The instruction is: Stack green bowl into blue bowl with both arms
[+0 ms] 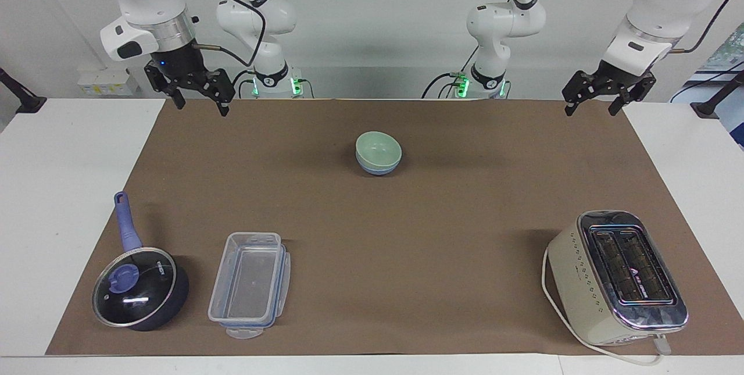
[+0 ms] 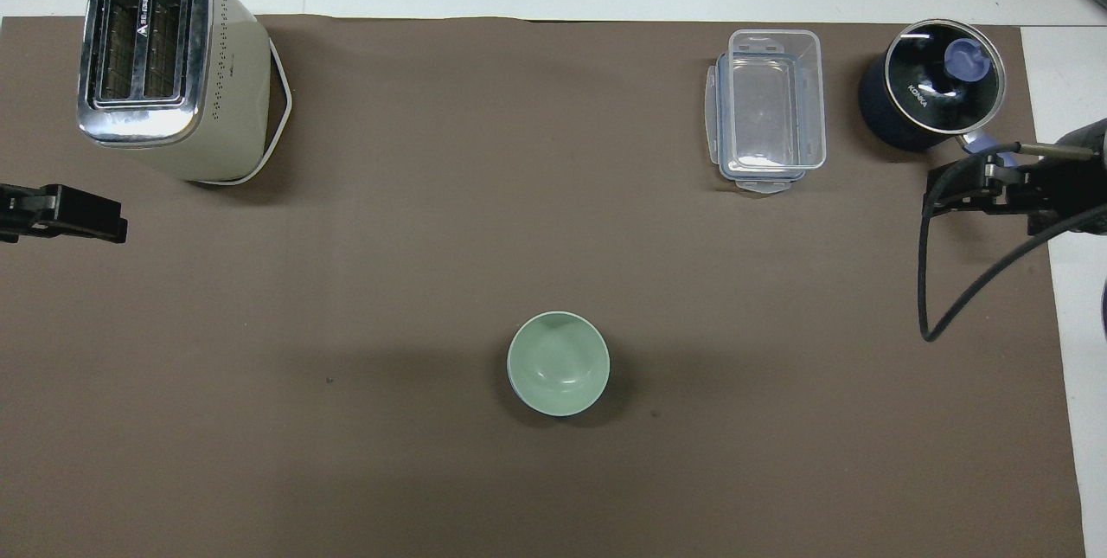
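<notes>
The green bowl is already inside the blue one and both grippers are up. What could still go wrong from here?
Little, probably. The green bowl sits in the blue bowl, untouched. The right gripper hangs open at its end of the table and trails a looping cable; the left gripper, open, waits. A low sweep could knock the stack.

Green bowl (image 1: 378, 146): nested in blue bowl (image 1: 376, 168), mid-mat, toward the robots' edge.
Toaster (image 1: 617, 277): corner away from the robots, left arm's end.
Saucepan (image 1: 140, 287): corner away from the robots, right arm's end.
Food container (image 1: 250, 283): just beside saucepan, toward the toaster.
Mat (image 1: 407, 235): spread over the tabletop.
</notes>
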`<state>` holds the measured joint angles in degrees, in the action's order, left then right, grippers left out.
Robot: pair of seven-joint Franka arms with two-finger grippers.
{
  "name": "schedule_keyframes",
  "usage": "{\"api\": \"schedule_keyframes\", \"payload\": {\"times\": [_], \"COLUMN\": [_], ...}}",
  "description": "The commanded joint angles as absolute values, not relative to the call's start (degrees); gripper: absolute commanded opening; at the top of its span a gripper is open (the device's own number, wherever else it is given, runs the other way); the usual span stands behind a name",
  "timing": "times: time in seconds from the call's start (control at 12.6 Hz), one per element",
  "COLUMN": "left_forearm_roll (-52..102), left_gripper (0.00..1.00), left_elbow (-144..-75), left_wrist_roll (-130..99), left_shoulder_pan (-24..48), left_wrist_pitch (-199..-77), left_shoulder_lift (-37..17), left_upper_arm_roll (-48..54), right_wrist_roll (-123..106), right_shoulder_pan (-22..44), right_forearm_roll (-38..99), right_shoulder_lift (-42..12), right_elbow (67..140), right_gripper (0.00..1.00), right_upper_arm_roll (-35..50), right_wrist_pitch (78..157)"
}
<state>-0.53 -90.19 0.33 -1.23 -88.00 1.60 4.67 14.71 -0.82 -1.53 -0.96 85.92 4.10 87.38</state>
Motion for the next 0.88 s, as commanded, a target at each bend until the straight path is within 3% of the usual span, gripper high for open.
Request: {"api": "schedule_keyframes", "payload": {"times": [0.0,0.8], "left_forearm_roll": [-1.32,-1.32], "left_gripper": [1.00,1.00], "left_elbow": [-89.56,-89.56], "left_wrist_roll": [0.88,0.88], "left_shoulder_pan": [-1.85,-1.85], "left_wrist_pitch": [-86.84,-86.84], "left_shoulder_lift": [1.85,1.85], "left_upper_arm_roll": [5.01,5.01], "right_wrist_roll": [13.27,13.71], "right_shoulder_pan": [-1.41,-1.23], "right_forearm_roll": [-1.49,-1.14], "right_shoulder_lift": [-0.62,0.88], "right_elbow": [86.22,88.51], "right_gripper": [1.00,1.00], "right_upper_arm_roll": [4.66,4.75], "right_wrist_pitch": [86.66,86.92]}}
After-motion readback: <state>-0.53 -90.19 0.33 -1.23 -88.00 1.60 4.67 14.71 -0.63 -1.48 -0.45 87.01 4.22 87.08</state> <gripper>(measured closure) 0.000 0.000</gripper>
